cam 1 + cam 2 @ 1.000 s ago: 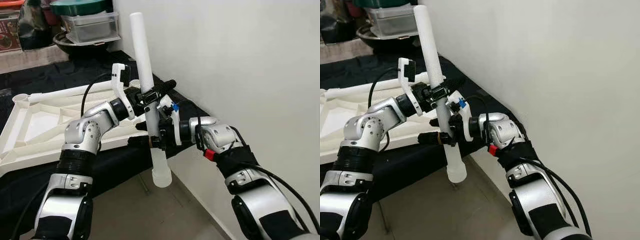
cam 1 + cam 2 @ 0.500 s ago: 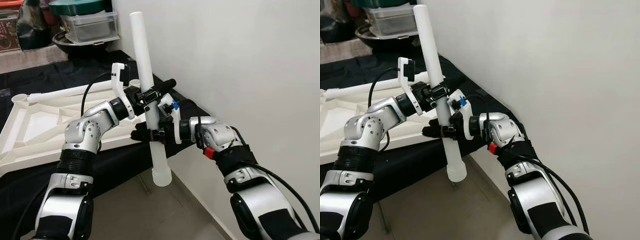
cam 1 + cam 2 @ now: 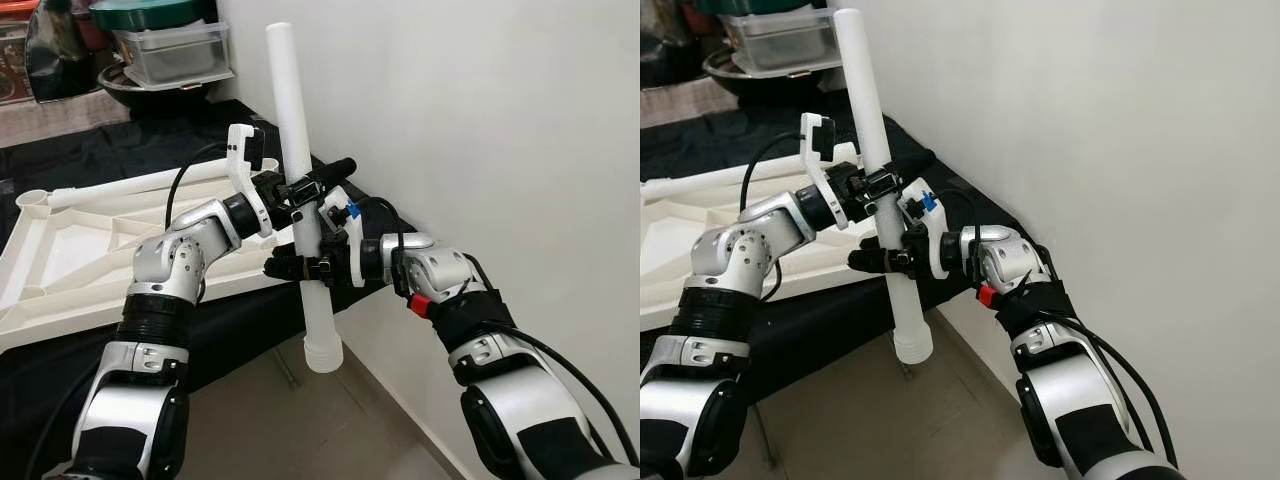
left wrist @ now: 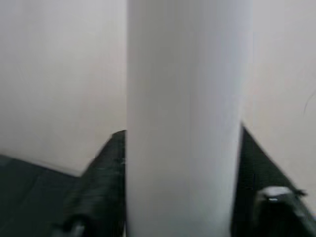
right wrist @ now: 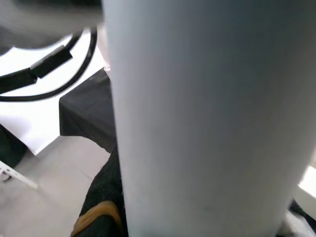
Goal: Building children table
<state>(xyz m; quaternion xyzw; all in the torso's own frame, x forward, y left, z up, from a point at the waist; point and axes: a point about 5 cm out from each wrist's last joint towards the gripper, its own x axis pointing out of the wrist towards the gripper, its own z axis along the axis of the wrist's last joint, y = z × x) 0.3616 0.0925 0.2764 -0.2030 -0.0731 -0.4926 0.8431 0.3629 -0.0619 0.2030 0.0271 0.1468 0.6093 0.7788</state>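
Both claws are pinching the white table leg, holding it near-upright beside the wall: left claw gripping higher, right claw lower. The upturned white tabletop is lying on the black-draped desk.

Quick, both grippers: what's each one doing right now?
Left gripper: shut on the white table leg, upper grip.
Right gripper: shut on the same leg, lower down.
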